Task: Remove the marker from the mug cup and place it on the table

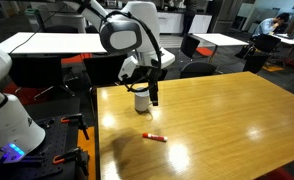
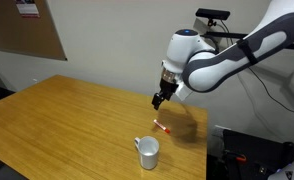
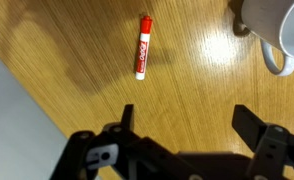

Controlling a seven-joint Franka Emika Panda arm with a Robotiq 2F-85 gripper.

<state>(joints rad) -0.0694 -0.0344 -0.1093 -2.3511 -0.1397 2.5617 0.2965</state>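
Observation:
The red marker (image 1: 154, 137) lies flat on the honey-coloured wooden table (image 1: 227, 130); it also shows in an exterior view (image 2: 163, 126) and in the wrist view (image 3: 142, 46). The white mug cup (image 2: 148, 151) stands upright near it, partly hidden behind the gripper in an exterior view (image 1: 141, 102), and cut off at the top right of the wrist view (image 3: 270, 30). My gripper (image 3: 183, 115) is open and empty, raised above the table over the marker and mug; it shows in both exterior views (image 1: 154, 101) (image 2: 158, 102).
White-topped tables (image 1: 47, 42) with dark chairs stand behind the wooden table. A white robot base (image 1: 5, 110) stands beside the table's edge. A cork board (image 2: 22, 28) hangs on the wall.

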